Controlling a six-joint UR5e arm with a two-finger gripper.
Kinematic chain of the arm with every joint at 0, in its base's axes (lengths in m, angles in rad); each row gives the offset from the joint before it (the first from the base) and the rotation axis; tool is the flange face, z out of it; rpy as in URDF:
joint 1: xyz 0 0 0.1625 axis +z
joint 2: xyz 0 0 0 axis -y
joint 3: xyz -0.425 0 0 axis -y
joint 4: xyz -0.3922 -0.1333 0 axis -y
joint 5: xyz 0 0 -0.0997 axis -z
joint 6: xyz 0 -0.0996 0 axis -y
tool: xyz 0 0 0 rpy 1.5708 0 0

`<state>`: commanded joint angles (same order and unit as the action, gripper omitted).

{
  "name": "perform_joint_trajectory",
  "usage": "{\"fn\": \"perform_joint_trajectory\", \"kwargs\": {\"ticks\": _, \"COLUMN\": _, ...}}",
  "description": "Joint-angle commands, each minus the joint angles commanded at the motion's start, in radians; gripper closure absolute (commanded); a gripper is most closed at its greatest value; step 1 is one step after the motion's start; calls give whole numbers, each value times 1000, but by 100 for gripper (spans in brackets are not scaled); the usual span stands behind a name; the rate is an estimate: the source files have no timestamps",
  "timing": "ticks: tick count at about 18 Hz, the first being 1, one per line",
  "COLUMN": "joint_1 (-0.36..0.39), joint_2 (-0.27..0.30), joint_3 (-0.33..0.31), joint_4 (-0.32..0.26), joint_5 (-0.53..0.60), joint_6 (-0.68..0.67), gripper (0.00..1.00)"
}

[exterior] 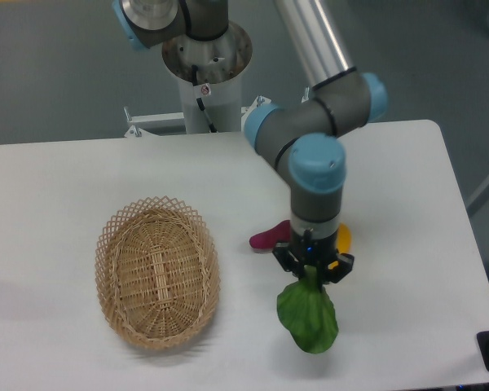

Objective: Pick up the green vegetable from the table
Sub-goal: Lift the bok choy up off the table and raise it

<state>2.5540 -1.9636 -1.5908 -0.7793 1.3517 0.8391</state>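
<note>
The green vegetable, a toy bok choy with a broad dark green leaf, hangs leaf-down from my gripper, which is shut on its stalk end. The stalk itself is visible between the fingers. The leaf's lower tip looks just above or barely touching the white table at the front right; I cannot tell which. The arm reaches down from the back over the table's right half.
A woven wicker basket lies on the left half of the table. A purple sweet potato sits just left of the gripper, and a yellow vegetable peeks out behind the wrist. The robot's base column stands behind the table.
</note>
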Motion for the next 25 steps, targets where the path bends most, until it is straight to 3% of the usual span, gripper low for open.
{"fn": "perform_joint_trajectory", "kwargs": {"ticks": 9, "joint_1": 123, "joint_2": 81, "joint_3": 11, "joint_4": -11, "joint_5": -121, "joint_6": 139, "gripper": 60}}
{"fn": "perform_joint_trajectory", "kwargs": {"ticks": 12, "joint_1": 158, "joint_2": 97, "joint_3": 25, "joint_4": -77, "joint_5": -121, "joint_6": 230, "gripper": 60}}
{"fn": "perform_joint_trajectory", "kwargs": {"ticks": 16, "joint_1": 184, "joint_2": 106, "joint_3": 23, "joint_4": -123, "joint_5": -121, "joint_6": 316, "gripper": 60}}
{"fn": "perform_joint_trajectory", "kwargs": {"ticks": 25, "joint_1": 195, "joint_2": 114, "joint_3": 3, "joint_4": -126, "joint_5": -114, "joint_6": 382, "gripper": 60}}
